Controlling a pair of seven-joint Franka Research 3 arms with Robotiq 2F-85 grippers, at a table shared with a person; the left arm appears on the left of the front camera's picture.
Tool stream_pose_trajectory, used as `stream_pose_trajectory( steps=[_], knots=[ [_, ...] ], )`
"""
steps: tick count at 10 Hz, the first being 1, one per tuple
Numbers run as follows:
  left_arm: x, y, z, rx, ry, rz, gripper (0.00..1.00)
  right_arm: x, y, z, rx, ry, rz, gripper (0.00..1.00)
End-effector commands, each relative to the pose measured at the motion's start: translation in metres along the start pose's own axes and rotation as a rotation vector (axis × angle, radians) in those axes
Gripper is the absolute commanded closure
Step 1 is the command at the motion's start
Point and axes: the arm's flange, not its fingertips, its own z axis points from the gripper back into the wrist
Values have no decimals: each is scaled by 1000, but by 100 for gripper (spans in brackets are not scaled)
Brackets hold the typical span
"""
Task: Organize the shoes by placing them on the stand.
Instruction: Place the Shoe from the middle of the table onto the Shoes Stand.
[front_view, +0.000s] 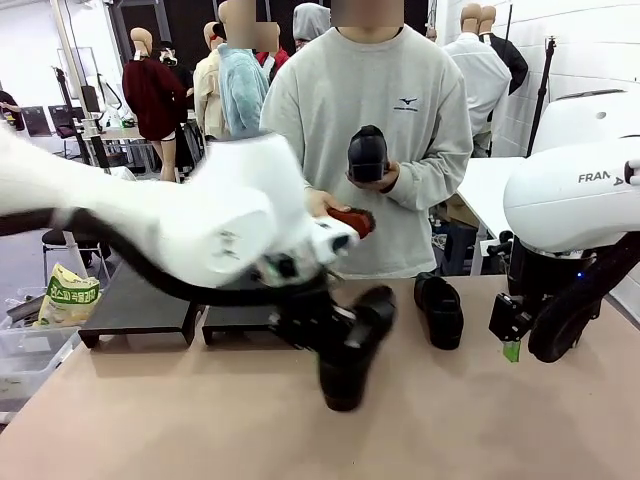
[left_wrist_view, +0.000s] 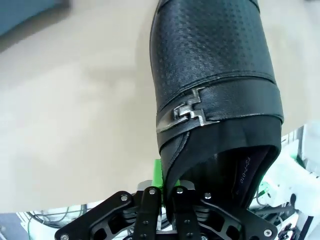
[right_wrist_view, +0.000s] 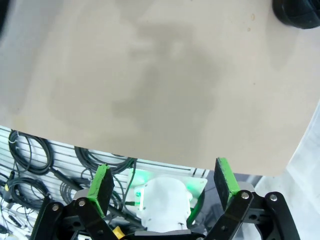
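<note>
Shoe (left_wrist_view: 215, 90) pinched by left gripper (left_wrist_view: 165, 187) (seemingly at its collar); right gripper (right_wrist_view: 164, 181) spread.

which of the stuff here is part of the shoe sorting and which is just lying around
In the job: gripped shoe, clamped in the left tool; second shoe on the table; third shoe in the person's hand; wide black stand; smaller black stand; open right tool.
Lying about: green snack bag in a clear bin; cables below the table edge.
</note>
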Motion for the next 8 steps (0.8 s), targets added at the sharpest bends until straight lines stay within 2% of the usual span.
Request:
stream_pose_trajectory(
  steps=[1, 3, 4, 6, 8],
  knots=[
    [-25, 78, 61, 97, -152, 156, 100, -2, 2, 0, 8, 8, -17, 0],
    [-36, 154, 96, 165, -254, 325, 100, -2, 2, 0, 8, 8, -17, 0],
    [-42, 183, 107, 173, -274, 335, 100, -2, 2, 0, 8, 8, -17, 0],
    [-40, 244, 128, 191, -380, 305, 100, -2, 2, 0, 8, 8, -17, 0],
    [-36, 276, 145, 224, -390, 295, 100, -2, 2, 0, 8, 8, -17, 0]
  ],
)
